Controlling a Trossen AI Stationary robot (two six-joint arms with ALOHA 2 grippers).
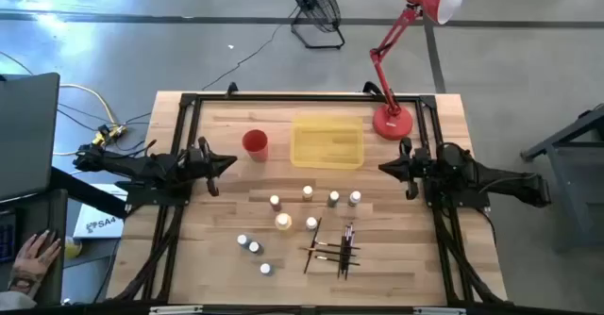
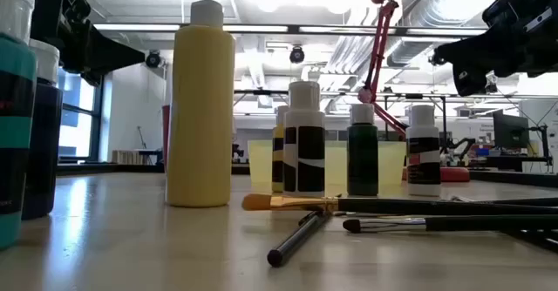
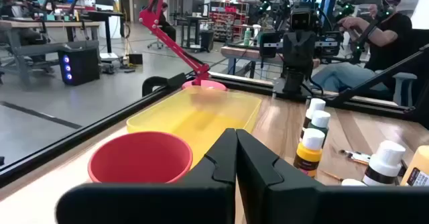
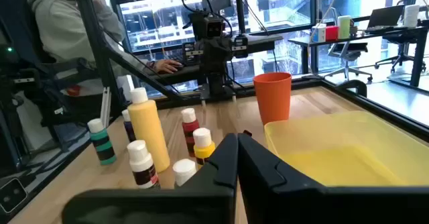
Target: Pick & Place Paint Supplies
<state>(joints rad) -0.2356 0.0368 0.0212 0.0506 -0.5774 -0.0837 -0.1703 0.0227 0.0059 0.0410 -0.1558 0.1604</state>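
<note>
Since every paint bottle [image 1: 283,221] and the brushes [image 1: 332,247] lie loose mid-surface [image 1: 217,268], near the empty yellow tray [image 1: 327,143], nothing looks placed yet. Left end effector [image 1: 229,162] and right end effector [image 1: 385,167] hover pinched closed, holding nothing.

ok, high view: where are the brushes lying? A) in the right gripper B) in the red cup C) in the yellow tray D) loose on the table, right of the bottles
D: the paintbrushes lie in a crossed pile on the bare table, right of the bottles; neither gripper holds anything.
</note>
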